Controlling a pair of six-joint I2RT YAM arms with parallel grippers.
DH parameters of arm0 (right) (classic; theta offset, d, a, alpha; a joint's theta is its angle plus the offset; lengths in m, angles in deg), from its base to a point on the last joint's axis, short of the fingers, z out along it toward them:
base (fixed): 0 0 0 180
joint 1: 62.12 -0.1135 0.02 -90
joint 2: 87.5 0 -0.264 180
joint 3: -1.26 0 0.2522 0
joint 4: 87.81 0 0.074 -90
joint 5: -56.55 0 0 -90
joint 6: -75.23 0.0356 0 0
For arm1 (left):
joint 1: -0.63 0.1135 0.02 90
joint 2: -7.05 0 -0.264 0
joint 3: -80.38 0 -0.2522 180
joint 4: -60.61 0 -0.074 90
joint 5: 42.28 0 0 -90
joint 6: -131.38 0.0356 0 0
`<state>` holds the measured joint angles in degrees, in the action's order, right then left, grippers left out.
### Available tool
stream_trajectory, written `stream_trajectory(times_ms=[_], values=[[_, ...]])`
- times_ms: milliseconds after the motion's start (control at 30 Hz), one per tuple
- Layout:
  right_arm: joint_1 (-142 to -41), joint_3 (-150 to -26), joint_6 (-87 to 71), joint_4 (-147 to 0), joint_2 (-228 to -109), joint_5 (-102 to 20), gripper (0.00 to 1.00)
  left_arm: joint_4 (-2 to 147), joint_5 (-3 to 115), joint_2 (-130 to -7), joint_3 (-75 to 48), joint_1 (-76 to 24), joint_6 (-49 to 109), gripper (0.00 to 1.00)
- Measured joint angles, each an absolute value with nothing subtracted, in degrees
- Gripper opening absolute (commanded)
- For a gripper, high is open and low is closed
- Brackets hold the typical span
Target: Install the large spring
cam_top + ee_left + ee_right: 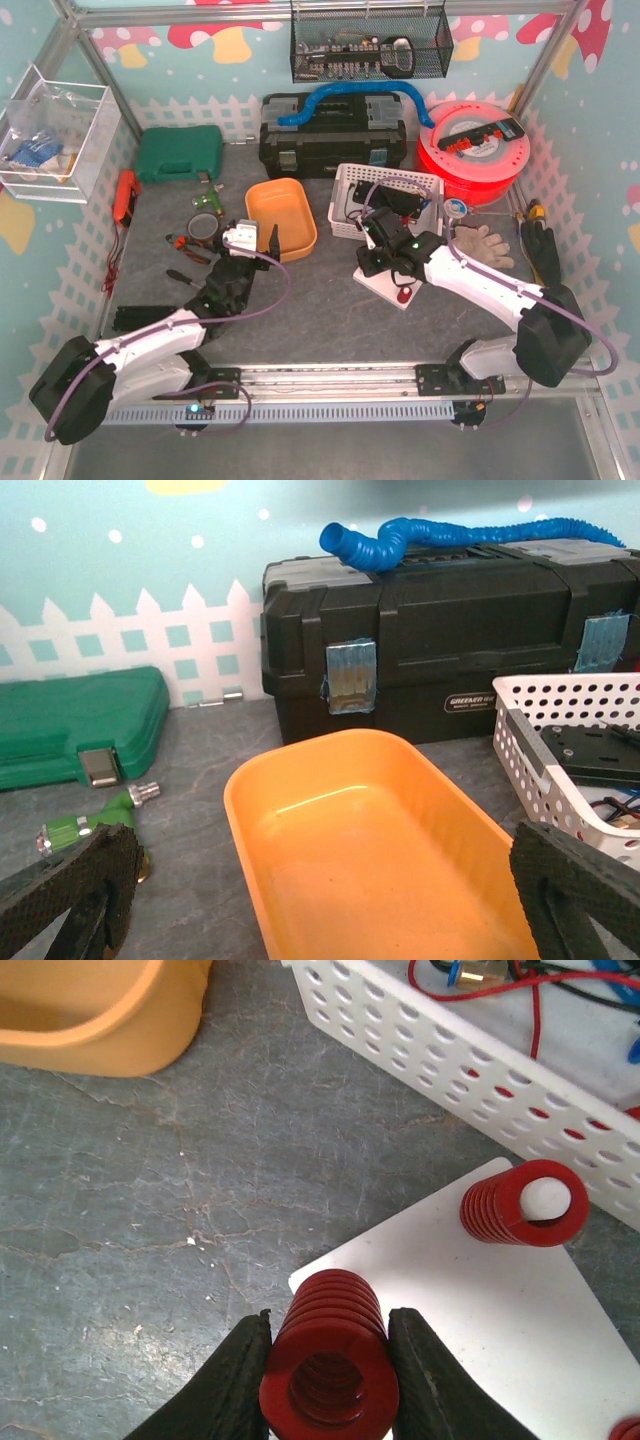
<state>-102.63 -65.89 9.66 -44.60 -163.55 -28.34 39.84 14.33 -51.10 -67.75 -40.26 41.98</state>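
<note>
My right gripper (328, 1360) is shut on the large red spring (330, 1355), which stands upright at the near-left corner of the white base plate (470, 1330). Its hollow top faces the camera. A smaller red spring (522, 1205) sits on a white peg at the plate's far corner. From above, the right gripper (378, 262) hangs over the plate (395, 290). My left gripper (320, 900) is open and empty, its pads (70, 890) wide apart in front of the orange bin (375, 850). In the top view the left gripper (245, 262) sits next to the bin.
A white perforated basket (385, 200) with wires stands behind the plate, a black toolbox (335, 135) with a blue hose behind that. Orange bin (282, 218), green case (180, 152), red reel (472, 150), gloves (485, 243) and hand tools (190, 245) lie around.
</note>
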Motion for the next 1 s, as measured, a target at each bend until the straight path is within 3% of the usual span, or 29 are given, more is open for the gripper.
stream_trajectory(times_ms=[133,300,700,1000], values=[[-102.6,-65.9,9.7,-44.9,-165.6,-28.3,0.02,39.9,14.3,-50.7,-67.9,-40.3,42.0,0.99],[-102.6,-65.9,9.7,-45.5,-167.5,-28.4,0.11,39.8,14.4,-50.4,-68.0,-40.3,42.0,0.99],[-102.6,-65.9,10.6,-47.7,-172.7,-28.5,0.53,39.4,14.3,-50.5,-68.6,-40.3,42.4,0.99],[-102.6,-67.0,12.3,-48.8,-166.3,-24.4,0.81,38.5,14.6,-50.5,-69.0,-40.3,42.9,0.99]])
